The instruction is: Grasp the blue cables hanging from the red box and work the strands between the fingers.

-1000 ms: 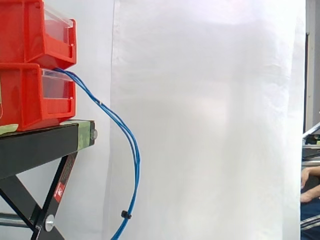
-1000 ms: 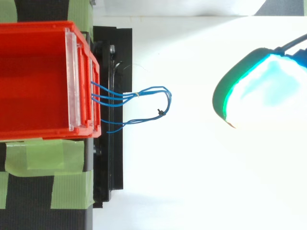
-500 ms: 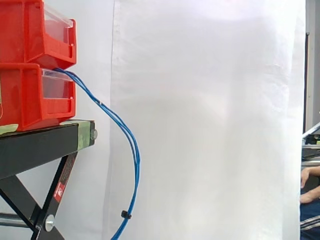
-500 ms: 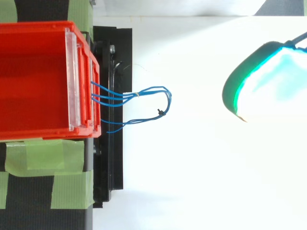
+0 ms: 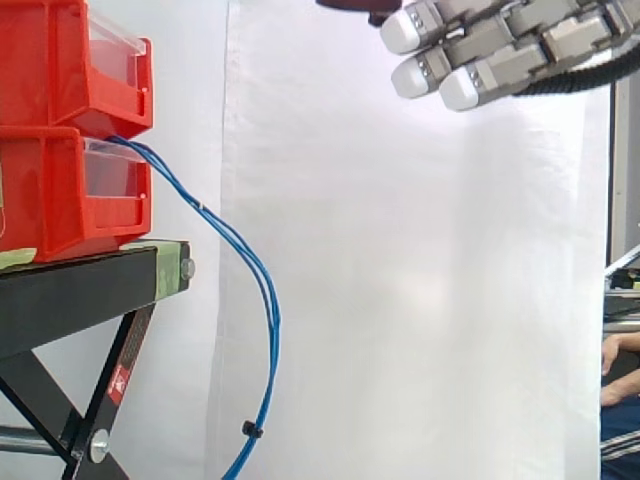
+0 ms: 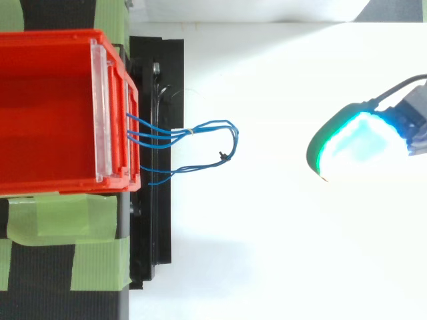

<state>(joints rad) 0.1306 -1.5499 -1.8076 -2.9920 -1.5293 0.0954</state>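
Observation:
Blue cables come out of the lower red bin and hang in a long loop down past the black stand; a small black tie binds them near the bottom. From above, the blue cables spread out from the bin's front. My hand is high at the upper right, its fingers straight and pointing left, well apart from the cables. In the top view the hand shows as grey parts far right of the cables. It holds nothing.
A second red bin sits stacked on the lower one. Green tape covers the stand's top. A white curtain hangs behind everything. A person's arm shows at the right edge, behind the curtain's end.
My hand has come into the side view from the upper right. In the top view the glowing lamp has shifted slightly down. The cables hang as before.

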